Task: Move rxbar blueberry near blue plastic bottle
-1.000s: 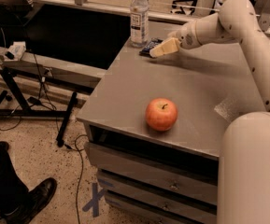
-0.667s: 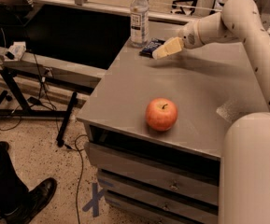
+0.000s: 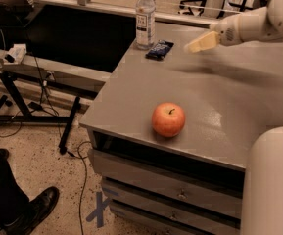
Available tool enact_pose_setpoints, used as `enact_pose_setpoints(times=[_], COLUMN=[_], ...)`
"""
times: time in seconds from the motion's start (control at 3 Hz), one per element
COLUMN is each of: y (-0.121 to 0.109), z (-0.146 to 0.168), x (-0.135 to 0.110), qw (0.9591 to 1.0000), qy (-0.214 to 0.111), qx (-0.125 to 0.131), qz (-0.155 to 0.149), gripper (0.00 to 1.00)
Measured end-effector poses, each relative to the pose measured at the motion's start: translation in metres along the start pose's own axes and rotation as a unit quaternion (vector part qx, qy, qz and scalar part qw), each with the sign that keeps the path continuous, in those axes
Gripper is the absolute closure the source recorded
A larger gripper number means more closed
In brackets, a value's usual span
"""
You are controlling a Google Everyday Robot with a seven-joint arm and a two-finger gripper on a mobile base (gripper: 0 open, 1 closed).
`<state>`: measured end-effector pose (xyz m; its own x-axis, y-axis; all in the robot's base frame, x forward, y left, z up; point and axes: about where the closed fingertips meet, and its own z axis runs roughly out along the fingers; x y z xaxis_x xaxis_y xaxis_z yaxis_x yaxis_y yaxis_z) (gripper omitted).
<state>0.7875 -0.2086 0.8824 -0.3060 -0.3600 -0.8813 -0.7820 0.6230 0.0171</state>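
Hand [image 3: 200, 44] above tabletop [image 3: 219, 97], grips nothing; open or closed, can't tell. Snack bar [image 3: 159, 49] flat left of hand, just beside bottle [image 3: 145, 18]. Label print unreadable.

Robot's arm [image 3: 258, 24], upper rt of frame: glossy off-white shell, fat tube-like segments w/ rounded joints, narrowing toward the wrist, where a small dark patch [image 3: 227, 33] marks the housing. The gripper [image 3: 192, 46], pale yellow-tan & wedge-shaped, sits at the arm's end above the far part of the grey tabletop [image 3: 219, 97]. Foreground, lower rt: another bulky off-white rounded section [image 3: 273, 180] of the robot, plain, approx. cylindrical.
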Motion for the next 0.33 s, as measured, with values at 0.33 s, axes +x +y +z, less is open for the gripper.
enact_pose_setpoints(times=[0.33], y=[-0.0299], z=[-0.0645], x=[-0.004], qw=[0.998], qy=[-0.039], qx=[0.047], qz=[0.016], gripper=[0.0])
